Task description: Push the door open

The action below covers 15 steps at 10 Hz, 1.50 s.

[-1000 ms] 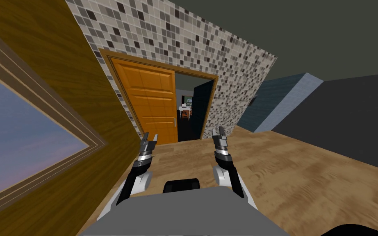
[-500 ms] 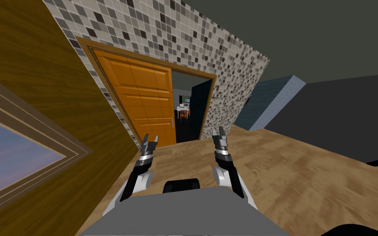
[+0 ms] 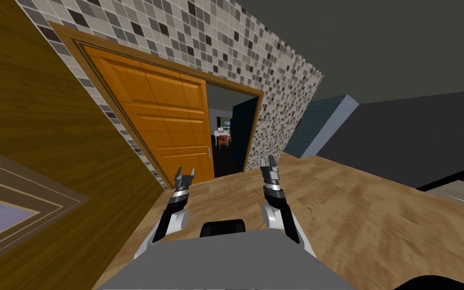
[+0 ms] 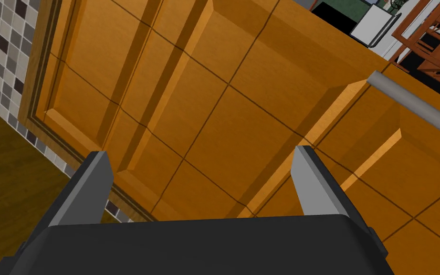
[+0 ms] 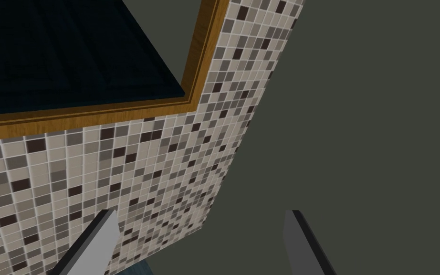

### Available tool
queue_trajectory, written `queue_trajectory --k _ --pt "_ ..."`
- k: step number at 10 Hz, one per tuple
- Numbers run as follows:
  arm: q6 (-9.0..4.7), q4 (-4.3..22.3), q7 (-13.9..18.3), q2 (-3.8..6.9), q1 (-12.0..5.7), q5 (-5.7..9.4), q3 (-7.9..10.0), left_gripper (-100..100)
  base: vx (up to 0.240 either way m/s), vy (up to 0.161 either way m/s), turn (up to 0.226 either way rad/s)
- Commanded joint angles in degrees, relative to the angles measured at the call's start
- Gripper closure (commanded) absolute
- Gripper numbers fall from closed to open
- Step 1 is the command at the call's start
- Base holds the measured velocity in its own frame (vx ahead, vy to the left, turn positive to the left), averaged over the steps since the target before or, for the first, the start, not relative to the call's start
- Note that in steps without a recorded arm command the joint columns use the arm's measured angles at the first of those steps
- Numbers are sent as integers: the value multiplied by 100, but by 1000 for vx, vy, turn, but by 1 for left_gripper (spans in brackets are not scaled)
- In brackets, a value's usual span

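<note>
Rolled closer, orange door (image 3: 160, 121) ahead of left claw (image 3: 186, 171) (spread wide)

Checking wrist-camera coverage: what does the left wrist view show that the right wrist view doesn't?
Left wrist, not right: the orange panelled door, its grey bar handle, and the open left hand. Right wrist, not left: the dark door leaf, a plain dark grey surface, and the open right hand. Both: the mosaic-tiled wall and wooden door frame.
</note>
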Motion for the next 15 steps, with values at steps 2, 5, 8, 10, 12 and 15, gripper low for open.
queue_trajectory --k 2,5,8,10,12,15 --pt "-71 390 331 23 -154 233 28 -100 93 30 -112" --pt "-128 691 572 33 -274 411 47 -100 75 29 -81" --pt "-213 1144 934 41 -454 677 75 -100 76 29 -102" --pt "-270 1446 1175 40 -574 854 95 -100 99 51 -95" --pt "-327 1746 1414 37 -694 1030 114 -100 92 42 -120" --pt "-382 2039 1648 26 -810 1202 132 -100 64 30 -65"
